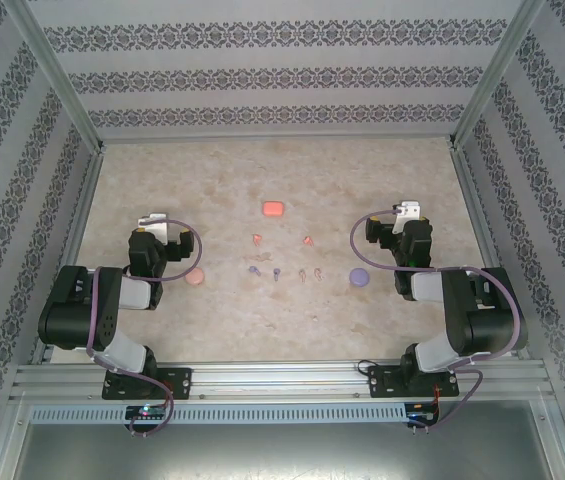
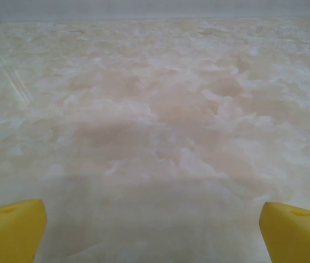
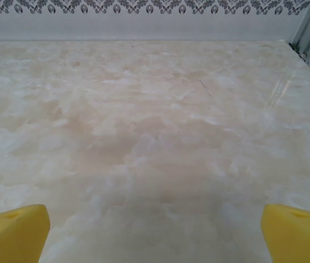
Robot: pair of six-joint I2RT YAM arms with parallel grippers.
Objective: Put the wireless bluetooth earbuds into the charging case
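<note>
Left wrist view: left gripper (image 2: 155, 233) gapes wide, empty; right gripper (image 3: 155, 233) likewise; in top view, tiny coloured plastic earbuds (image 1: 277, 270) dot open beige marbled tabletop (image 1: 192, 175) between.

The table (image 1: 162, 190) has a smooth, stone-patterned beige top with a soft sheen, and the rail (image 1: 282, 378) at its near edge is ribbed bare metal. The yellow pads (image 2: 12, 230) of the left gripper (image 2: 155, 238) and right gripper (image 3: 155, 238) look matt and slightly grainy. The orange-red case (image 1: 272, 209) appears to be smooth plastic, and the patterned walls (image 1: 272, 70) are matt.
</note>
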